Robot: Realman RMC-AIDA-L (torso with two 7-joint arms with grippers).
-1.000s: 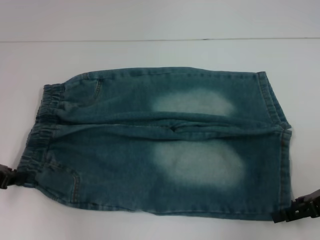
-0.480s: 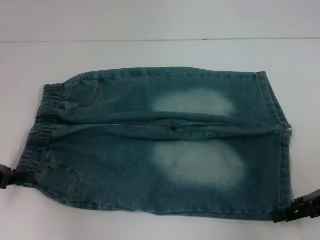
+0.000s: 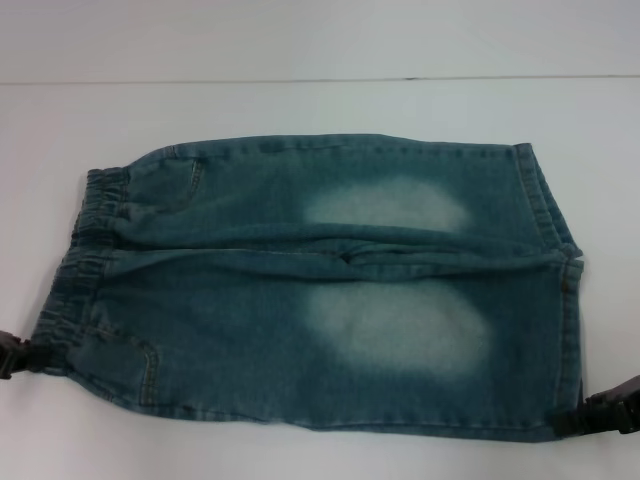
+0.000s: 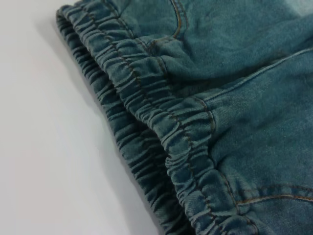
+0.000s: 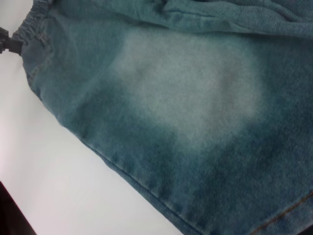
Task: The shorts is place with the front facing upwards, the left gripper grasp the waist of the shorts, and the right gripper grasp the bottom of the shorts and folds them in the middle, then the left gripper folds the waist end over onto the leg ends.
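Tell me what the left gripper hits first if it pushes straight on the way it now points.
The left gripper sits at the near waist corner of the shorts, pointing inward. Going on, it would probably meet the elastic waistband first.

No text, label, brand or number can be read anywhere on the denim shorts (image 3: 320, 285), nor on the white table (image 3: 300, 105); perhaps a tag hides inside the waistband (image 4: 161, 122), unseen.

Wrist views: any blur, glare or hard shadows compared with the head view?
Left wrist view: waistband sharp, with a soft shadow on the table. Right wrist view: shorts soft, the weave smeared. Head view: even light, no glare, and each pincer cut by the frame edge.
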